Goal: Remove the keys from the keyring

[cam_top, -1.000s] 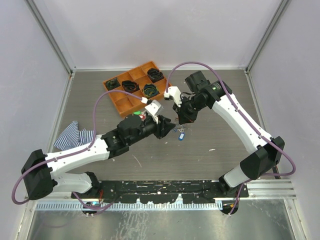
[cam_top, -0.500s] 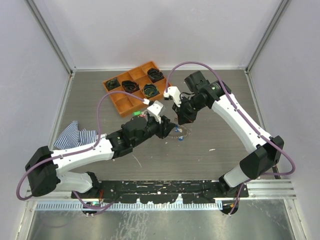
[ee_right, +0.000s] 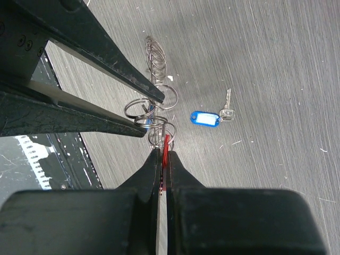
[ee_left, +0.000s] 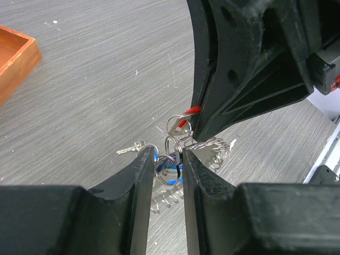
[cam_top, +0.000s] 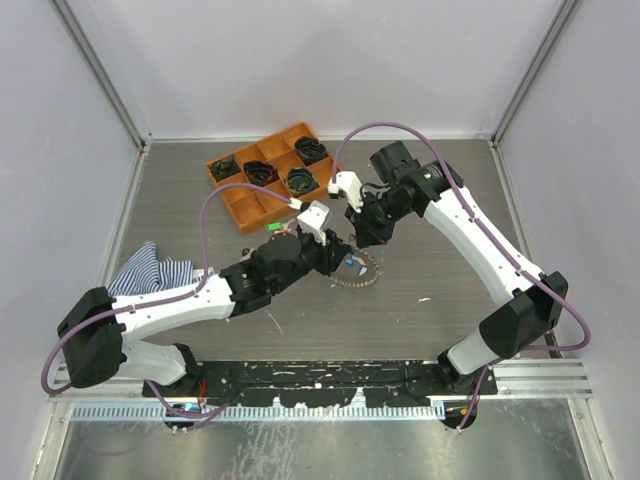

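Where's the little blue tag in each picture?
Top external: the blue tag is a tiny dot near the middle, at the keyring's edge.
Left wrist: low centre, peeking between the left gripper's fingers.
Right wrist: middle-right, a silver key on its end, up-right of the right gripper pinching a red tag.
Shared landmark: the keyring of wire loops, right beside the tag every time.

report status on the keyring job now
Right gripper shut on red tag. Left gripper astride keyring, grip unclear. Blue-tagged key lying apart on table; nothing blocking.
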Controlling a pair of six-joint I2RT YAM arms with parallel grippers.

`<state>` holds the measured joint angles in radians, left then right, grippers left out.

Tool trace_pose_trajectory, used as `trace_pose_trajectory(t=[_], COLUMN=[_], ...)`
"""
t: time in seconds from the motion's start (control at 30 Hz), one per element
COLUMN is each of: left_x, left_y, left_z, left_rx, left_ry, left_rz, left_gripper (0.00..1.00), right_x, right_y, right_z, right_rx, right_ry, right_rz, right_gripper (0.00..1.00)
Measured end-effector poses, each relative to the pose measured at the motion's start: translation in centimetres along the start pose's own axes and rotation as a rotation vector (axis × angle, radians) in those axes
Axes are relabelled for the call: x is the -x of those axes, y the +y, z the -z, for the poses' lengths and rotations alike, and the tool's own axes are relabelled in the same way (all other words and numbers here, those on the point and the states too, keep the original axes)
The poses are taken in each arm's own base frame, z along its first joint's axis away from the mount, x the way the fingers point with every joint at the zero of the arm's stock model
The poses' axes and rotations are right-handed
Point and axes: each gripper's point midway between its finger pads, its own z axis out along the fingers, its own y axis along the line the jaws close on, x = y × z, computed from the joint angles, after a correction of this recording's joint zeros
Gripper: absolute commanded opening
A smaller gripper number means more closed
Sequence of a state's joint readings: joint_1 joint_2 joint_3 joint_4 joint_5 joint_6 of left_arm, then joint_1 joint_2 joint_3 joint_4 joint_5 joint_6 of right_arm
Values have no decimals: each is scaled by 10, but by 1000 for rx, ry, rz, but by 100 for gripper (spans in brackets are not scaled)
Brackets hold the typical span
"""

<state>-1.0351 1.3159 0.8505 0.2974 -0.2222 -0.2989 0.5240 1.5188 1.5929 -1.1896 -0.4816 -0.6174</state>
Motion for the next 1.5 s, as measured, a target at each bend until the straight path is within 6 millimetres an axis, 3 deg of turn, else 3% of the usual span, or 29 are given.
trace_pose_trajectory(t=[0.33, 0.8, 1.0, 1.5], left_x=[3, 9, 21, 11], left_y=[3, 3, -1, -14], left_z=[0, 11, 17, 21], left_rx=[17, -52, -112, -209], left_ry=[-9, 2, -33, -80], left_rz=[-33, -230, -247, -223], left_gripper=[0, 0, 0, 0], right_x=[0, 2, 2, -9], right_y=[-2, 2, 7, 14], right_z=[1, 1, 7, 1], right_rx=[-4, 17, 18, 31], right_ry=[-2, -22, -46, -81], right_rz=[-3, 31, 84, 173], right_gripper=[1, 1, 1, 1])
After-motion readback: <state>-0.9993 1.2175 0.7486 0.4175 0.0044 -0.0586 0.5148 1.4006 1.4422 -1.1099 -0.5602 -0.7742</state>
